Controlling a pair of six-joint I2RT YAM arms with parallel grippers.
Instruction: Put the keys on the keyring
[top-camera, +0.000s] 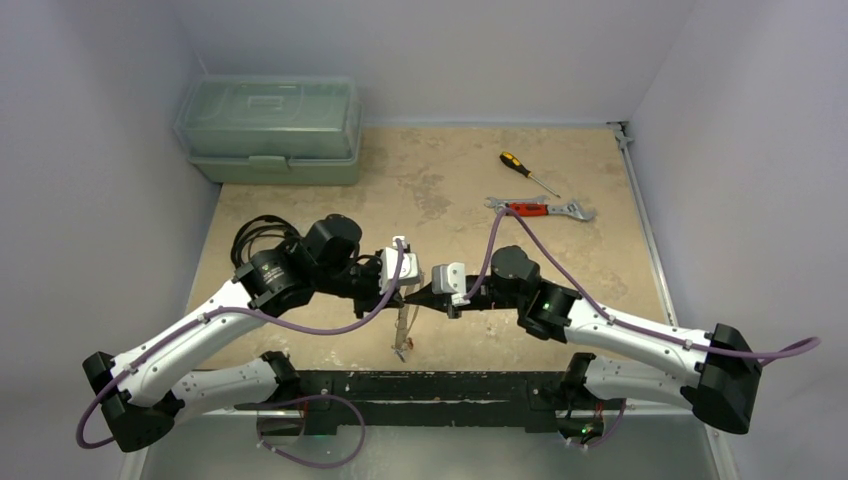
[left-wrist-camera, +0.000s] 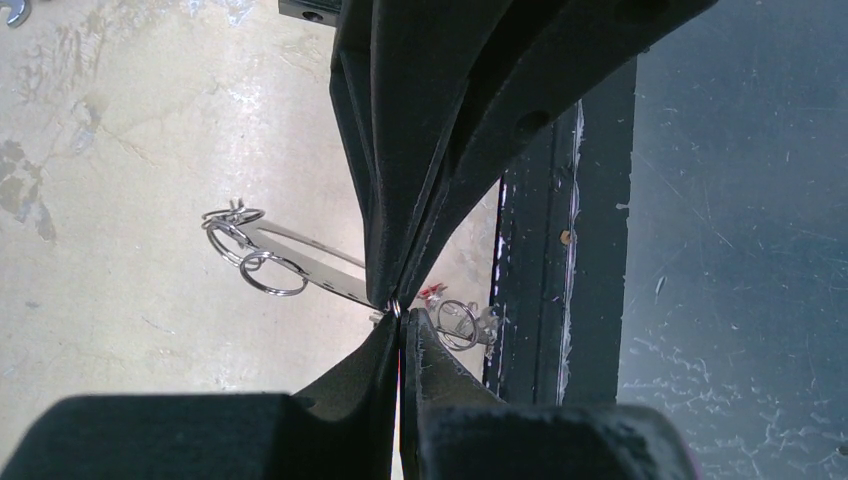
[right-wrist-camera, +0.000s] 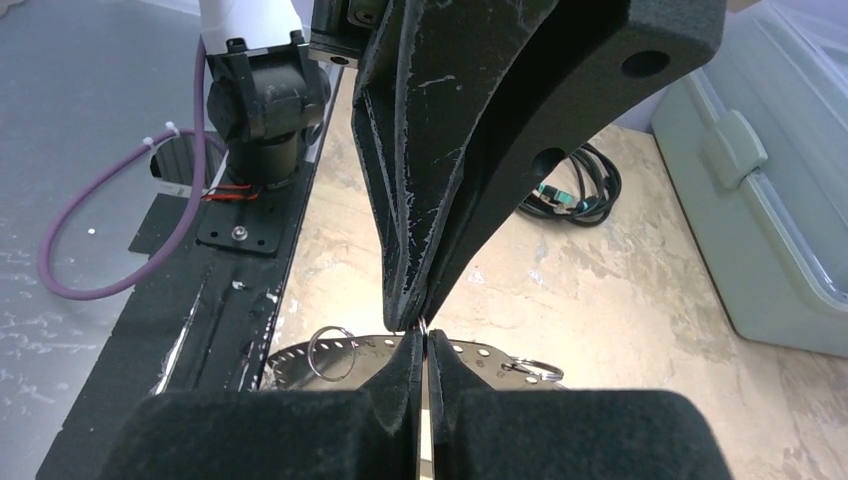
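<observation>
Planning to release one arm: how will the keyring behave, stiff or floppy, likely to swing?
The keyring is a thin perforated band, so it probably flexes rather than staying rigid. It hangs below the shut jaws in the top view, so it may swing. The small rings on it will likely slide.

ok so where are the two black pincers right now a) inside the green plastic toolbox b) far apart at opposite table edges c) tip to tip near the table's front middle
c, the left pincer and right pincer meet tip to tip, with the thin silvery metal keyring hanging below
</observation>
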